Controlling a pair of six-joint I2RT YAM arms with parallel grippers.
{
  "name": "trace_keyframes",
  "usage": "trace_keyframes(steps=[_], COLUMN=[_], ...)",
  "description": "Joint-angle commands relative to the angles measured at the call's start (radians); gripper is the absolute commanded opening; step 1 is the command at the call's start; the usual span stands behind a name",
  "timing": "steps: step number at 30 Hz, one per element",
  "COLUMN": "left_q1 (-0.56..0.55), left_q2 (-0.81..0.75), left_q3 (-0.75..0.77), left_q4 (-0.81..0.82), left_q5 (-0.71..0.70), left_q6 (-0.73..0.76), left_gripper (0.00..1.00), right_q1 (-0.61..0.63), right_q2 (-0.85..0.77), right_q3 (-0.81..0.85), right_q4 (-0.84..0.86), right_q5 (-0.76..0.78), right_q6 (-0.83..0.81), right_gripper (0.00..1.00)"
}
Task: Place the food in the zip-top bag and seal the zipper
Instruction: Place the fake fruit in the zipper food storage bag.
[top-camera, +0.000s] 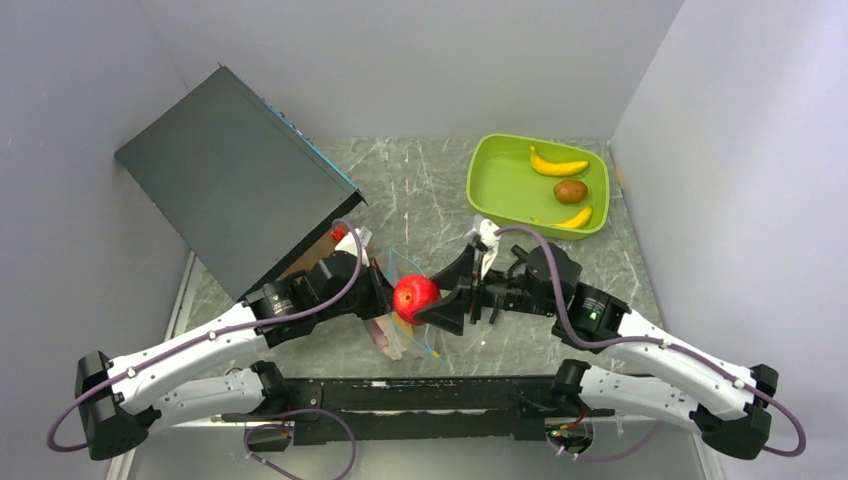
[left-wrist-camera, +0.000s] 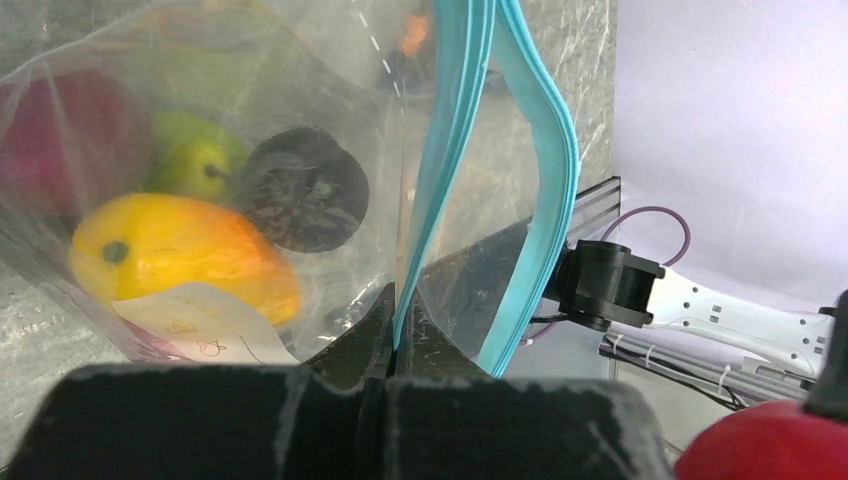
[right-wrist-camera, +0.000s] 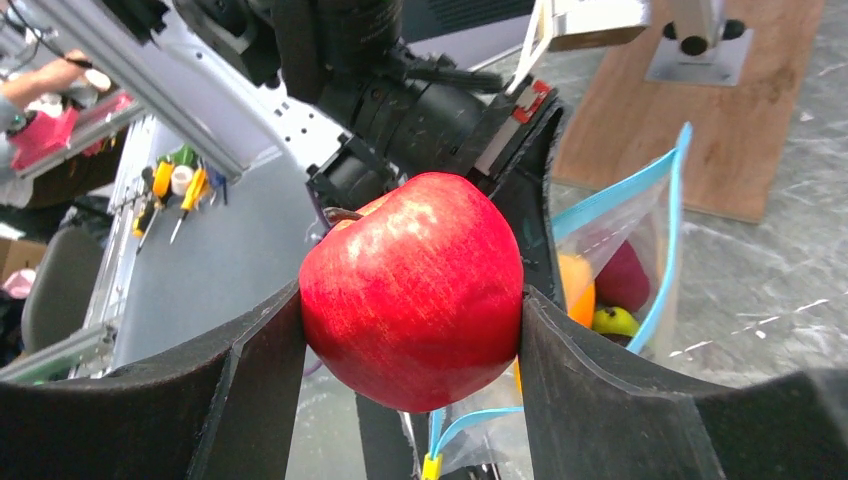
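My right gripper (right-wrist-camera: 412, 330) is shut on a red apple (right-wrist-camera: 412, 290), holding it just above the open mouth of the clear zip-top bag (right-wrist-camera: 630, 240); the apple also shows in the top view (top-camera: 415, 295). My left gripper (left-wrist-camera: 398, 335) is shut on one lip of the blue-green zipper (left-wrist-camera: 455, 150), holding the bag (top-camera: 405, 335) open; the other lip (left-wrist-camera: 545, 200) bows away. Inside the bag are an orange fruit (left-wrist-camera: 185, 250), a green apple (left-wrist-camera: 195, 155), a dark plum (left-wrist-camera: 300, 190) and a purple-red fruit (left-wrist-camera: 60, 130).
A lime-green tray (top-camera: 500, 190) at the back right holds two yellow bananas (top-camera: 558, 165) and a brown kiwi (top-camera: 570, 191). A dark box (top-camera: 235, 175) leans at the back left. A wooden board (right-wrist-camera: 700, 120) lies beyond the bag.
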Motion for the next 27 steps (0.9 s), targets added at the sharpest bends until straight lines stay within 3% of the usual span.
trace_keyframes(steps=[1,6,11,20,27], left_q1=[-0.003,-0.003,-0.003,-0.006,-0.006], left_q2=[-0.036,-0.064,-0.075,-0.096,-0.1], left_q3=[0.013,0.004,-0.013,-0.029,-0.021], left_q4=[0.034,0.022,0.029,0.03,0.016], left_q5=[-0.031,-0.045,-0.042,-0.039,-0.053], left_q6=[0.014,0.008,-0.002,-0.007,-0.004], left_gripper=[0.0,0.0,0.0,0.0,0.0], right_q1=[0.055,0.132,0.158,0.175,0.178], right_q2=[0.068,0.126,0.131,0.156,0.176], right_q3=[0.003,-0.019,-0.056,-0.091,-0.086], right_q4=[0.02,0.018,0.035,-0.017,-0.003], right_q5=[0.014,0.24,0.368,0.525,0.531], right_q6=[-0.068,-0.118,-0.117,-0.118,-0.096], right_gripper=[0.0,0.02,0.05,0.06,0.12])
